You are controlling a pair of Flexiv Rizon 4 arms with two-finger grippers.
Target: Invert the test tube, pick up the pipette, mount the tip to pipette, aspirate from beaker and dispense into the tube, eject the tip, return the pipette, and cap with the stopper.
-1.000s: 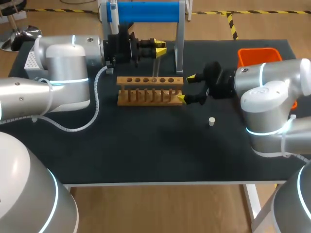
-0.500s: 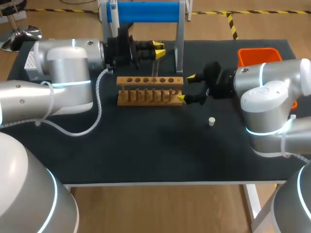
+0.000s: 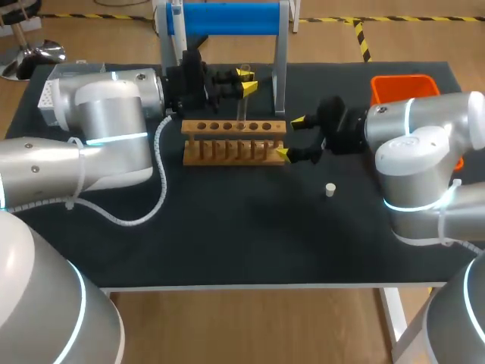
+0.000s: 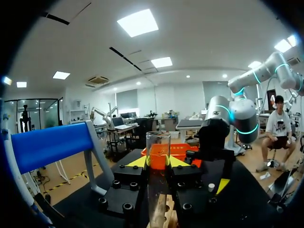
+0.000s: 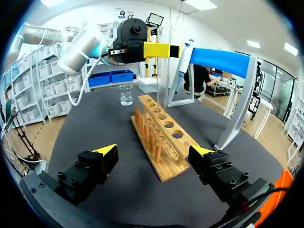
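My left gripper [image 3: 245,81] is shut on a clear test tube [image 3: 242,98], held upright over the wooden rack [image 3: 233,141]. In the left wrist view the tube [image 4: 157,190] stands between the yellow fingertips [image 4: 137,162] with its open mouth up. My right gripper [image 3: 291,137] is open, its fingers on either side of the rack's right end [image 5: 164,164]. A small white stopper [image 3: 330,189] lies on the mat in front of the right gripper. The pipette [image 5: 183,59] hangs on the blue-topped stand [image 3: 224,20]. A glass beaker [image 5: 126,94] sits beyond the rack's far end.
An orange bin [image 3: 403,86] stands at the back right of the table. A white perforated box [image 3: 48,94] sits at the back left behind my left arm. The dark mat [image 3: 227,227] in front of the rack holds only the stopper.
My left wrist has turned and shifted slightly back, and the tube has come down a little over the rack. The right arm and the stopper have not moved.
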